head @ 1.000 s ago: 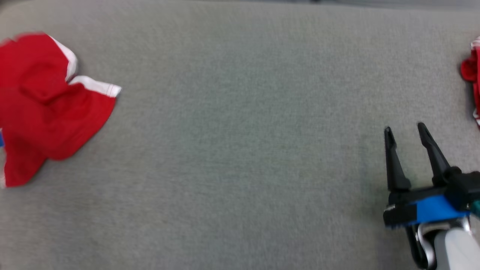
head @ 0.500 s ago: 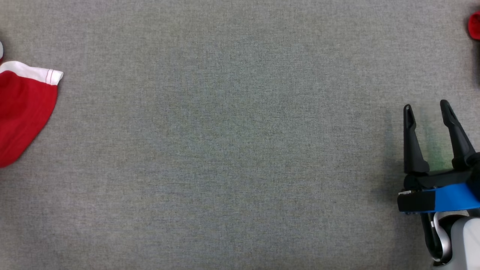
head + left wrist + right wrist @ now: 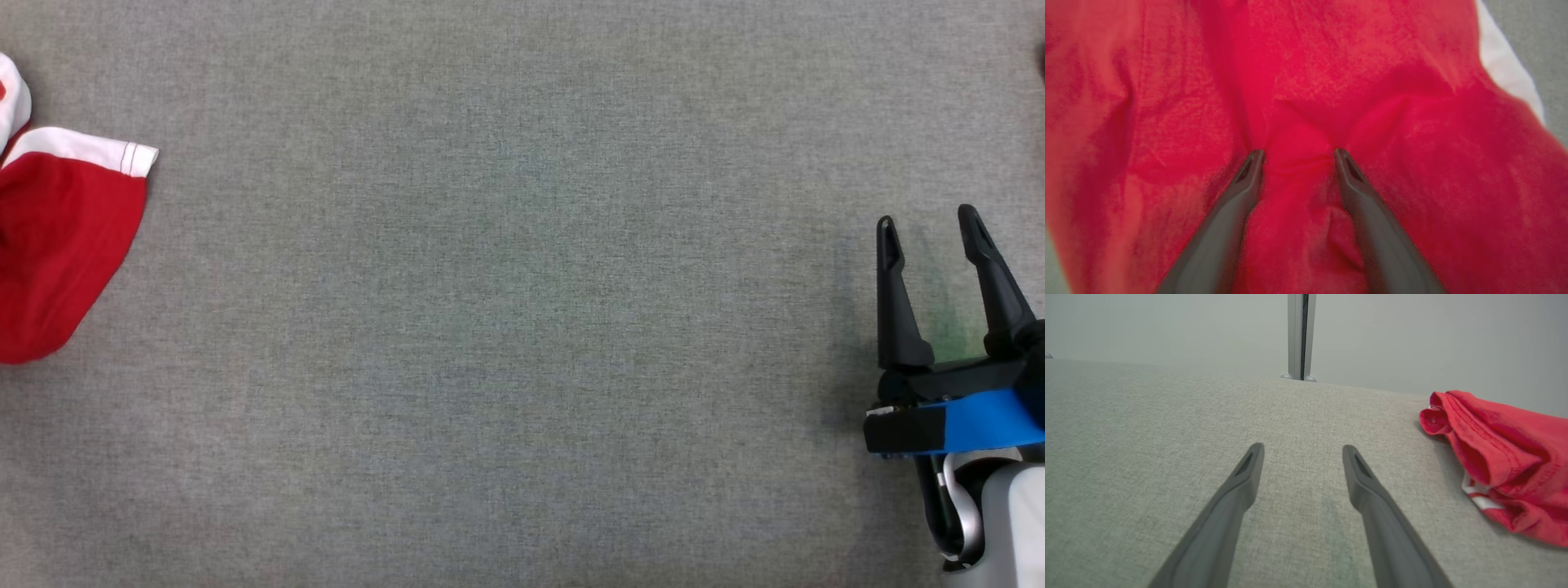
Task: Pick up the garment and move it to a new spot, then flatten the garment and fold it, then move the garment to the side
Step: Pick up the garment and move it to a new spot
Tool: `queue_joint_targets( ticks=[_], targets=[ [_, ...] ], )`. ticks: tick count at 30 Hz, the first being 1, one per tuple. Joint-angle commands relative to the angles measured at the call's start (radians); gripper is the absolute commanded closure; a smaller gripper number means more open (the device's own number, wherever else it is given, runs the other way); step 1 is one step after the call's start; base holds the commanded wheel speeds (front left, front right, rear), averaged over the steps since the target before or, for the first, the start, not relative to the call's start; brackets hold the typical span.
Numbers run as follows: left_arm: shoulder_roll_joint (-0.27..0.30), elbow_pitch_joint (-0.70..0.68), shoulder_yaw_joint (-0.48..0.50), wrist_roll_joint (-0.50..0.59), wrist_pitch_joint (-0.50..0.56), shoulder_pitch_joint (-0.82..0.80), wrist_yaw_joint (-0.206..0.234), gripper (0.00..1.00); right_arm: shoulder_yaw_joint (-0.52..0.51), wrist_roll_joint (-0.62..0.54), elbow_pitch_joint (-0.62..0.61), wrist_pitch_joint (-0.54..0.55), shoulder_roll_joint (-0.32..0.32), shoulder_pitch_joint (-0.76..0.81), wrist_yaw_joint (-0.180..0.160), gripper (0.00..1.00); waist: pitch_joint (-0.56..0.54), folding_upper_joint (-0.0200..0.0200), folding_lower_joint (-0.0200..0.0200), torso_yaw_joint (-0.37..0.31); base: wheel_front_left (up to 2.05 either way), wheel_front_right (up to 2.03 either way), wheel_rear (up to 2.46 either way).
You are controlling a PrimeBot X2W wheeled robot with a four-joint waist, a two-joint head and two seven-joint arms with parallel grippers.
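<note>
The garment (image 3: 57,245), red with a white band, lies crumpled on the grey table (image 3: 522,327) and is cut off by the left edge of the head view. In the left wrist view my left gripper (image 3: 1298,153) points down at a slant into the garment (image 3: 1412,163). Its fingers stand apart with the tips pressed into the cloth and a raised fold between them; the jaws are open. At the lower right of the head view my right gripper (image 3: 927,217) hovers open over bare table, far from the garment. The right wrist view also shows my right gripper (image 3: 1303,447) open and holding nothing.
A second, folded red cloth (image 3: 1506,457) with white trim lies on the table to the right of my right gripper. Behind the table's far edge a pale wall rises with a grey upright post (image 3: 1299,335).
The head camera has shifted, so the garment now sits further out at the left edge and the red cloth at the right edge has left the picture. My right gripper stays open.
</note>
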Motion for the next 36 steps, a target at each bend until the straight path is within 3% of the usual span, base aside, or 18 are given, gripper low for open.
queue_joint_targets(
  ticks=[1, 3, 12, 17, 20, 31, 36],
  targets=[
    [-0.018, 0.008, -0.035, -0.023, 0.032, 0.028, -0.010, 1.00, 0.005, -0.003, 0.005, 0.000, 0.000, -0.016, 0.000, 0.00, -0.005, 0.0001, 0.0001, -0.005, 0.00, 0.00, 0.00],
    [-0.011, 0.001, -0.044, -0.036, 0.027, 0.036, -0.010, 1.00, 0.008, 0.001, 0.010, -0.003, 0.002, -0.019, 0.000, 0.00, -0.007, 0.0001, 0.0001, -0.009, 0.00, 0.00, 0.00],
    [0.045, -0.058, -0.097, -0.031, -0.225, 0.000, -0.007, 1.00, 0.015, 0.024, 0.074, -0.039, 0.018, -0.020, 0.000, 0.00, -0.082, 0.0001, 0.0001, -0.040, 0.00, 0.00, 0.00],
    [0.044, -0.129, -0.137, 0.041, -0.420, -0.048, 0.003, 1.00, 0.032, 0.042, 0.128, -0.064, 0.030, -0.017, 0.000, 0.00, -0.151, 0.0001, 0.0001, -0.061, 0.00, 0.00, 0.00],
    [0.022, -0.182, -0.166, 0.076, -0.480, -0.076, 0.010, 1.00, 0.044, 0.053, 0.161, -0.078, 0.038, -0.015, 0.000, 0.00, -0.194, 0.0001, 0.0001, -0.083, 0.00, 0.00, 0.00],
    [-0.062, -0.563, -0.278, 0.146, -0.412, -0.184, 0.034, 1.00, 0.062, 0.114, 0.243, -0.111, 0.047, 0.009, 0.000, 0.00, -0.287, 0.0001, 0.0001, -0.210, 0.00, 0.00, 0.00],
    [-0.141, -0.675, -0.345, 0.147, -0.345, -0.255, 0.031, 1.00, 0.078, 0.153, 0.266, -0.115, 0.047, 0.003, 0.000, 0.00, -0.291, 0.0001, 0.0001, -0.280, 0.00, 0.00, 0.00]
  ],
)
